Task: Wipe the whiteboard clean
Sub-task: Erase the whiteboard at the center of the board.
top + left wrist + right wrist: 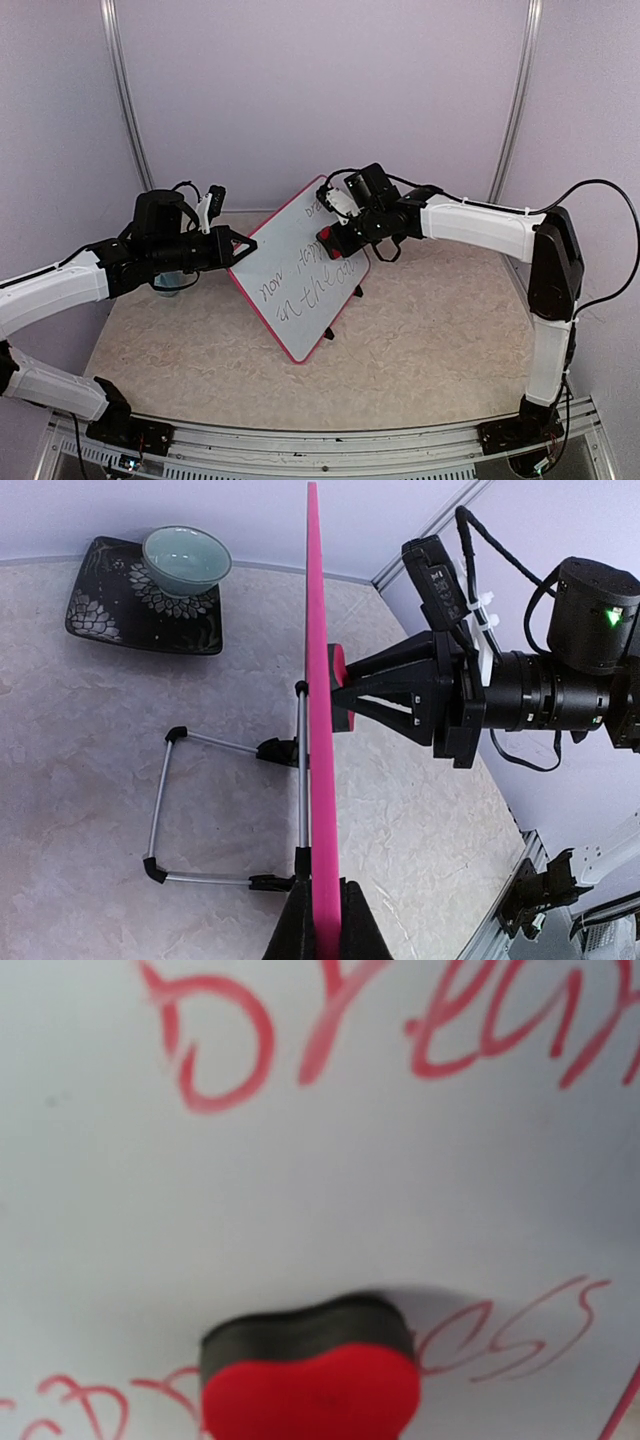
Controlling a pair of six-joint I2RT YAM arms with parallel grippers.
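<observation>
Left claw (247, 243) pinches whiteboard (300, 280) edge, right claw's (338, 238) eraser (310, 1400) on it.

The top external camera looks down toward twelve o'clock over the whole table (420, 340), the left wrist camera sights edge-on along the whiteboard (320, 730), the right wrist camera sits close against its written face, and all share that board.

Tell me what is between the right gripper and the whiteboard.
A red eraser: the right gripper holds it, dark felt side toward the whiteboard. The left wrist view shows this from the side, the right wrist view from close.
</observation>
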